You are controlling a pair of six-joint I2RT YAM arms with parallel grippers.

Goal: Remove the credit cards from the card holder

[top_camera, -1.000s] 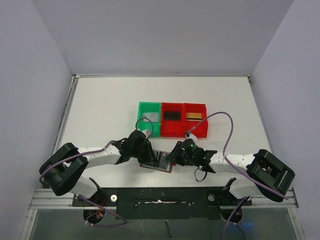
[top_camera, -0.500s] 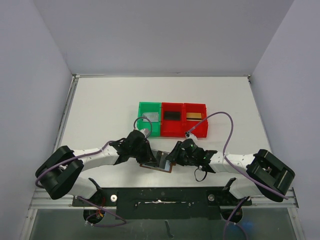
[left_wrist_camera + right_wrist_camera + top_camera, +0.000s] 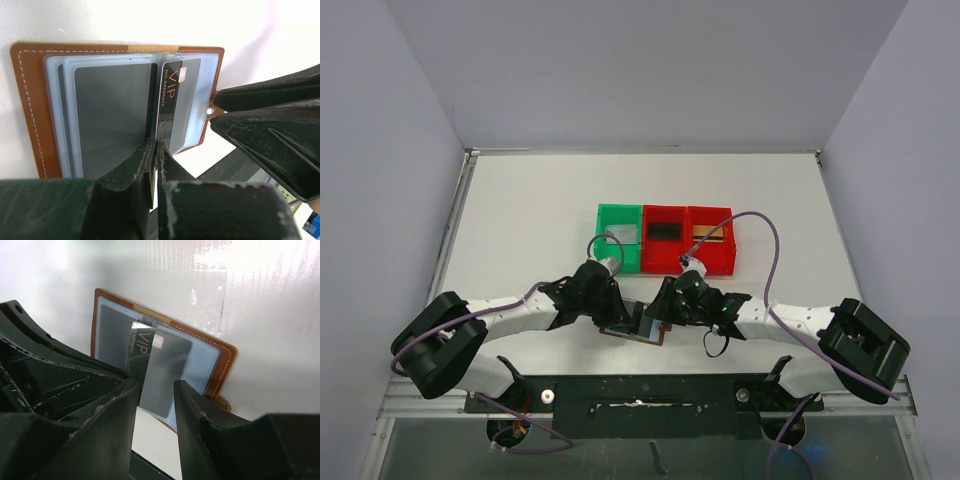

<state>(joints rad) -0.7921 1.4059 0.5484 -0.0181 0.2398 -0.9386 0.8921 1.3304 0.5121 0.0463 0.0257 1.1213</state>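
**Three cards binned, at least one to go**

Three credit cards lay in the bins at the far side of the tabletop (image 3: pixel 520 220): a silver-grey card (image 3: pixel 621 236) in the green bin (image 3: pixel 604 245), a black card (image 3: pixel 665 230) in the middle red bin (image 3: pixel 665 263) and a gold card (image 3: pixel 709 232) in the right red bin (image 3: pixel 712 264). I judged the job well past halfway.

What I could see left was one black VIP card (image 3: pixel 171 107) inside the card holder (image 3: pixel 29 110). The holder lay open and flat near the arm bases, between the two wrists. The left sleeve panel looked dark behind its plastic. I could not tell whether that was another card or only lining.

From above, the holder's long axis ran across the tabletop from left to right, and its fold ran from near to far. The VIP card sat in a loose sleeve leaf that stood up from that fold. Its long axis followed the fold line, and its printed end lay toward the holder's far edge in the left wrist view.

My left pincer (image 3: pixel 154 150) was pressed together on the near edge of that upright leaf. I could not tell whether it also caught the card's edge. My right pincer (image 3: pixel 156 390) was spread, with a finger on either side of the card and touching neither face.
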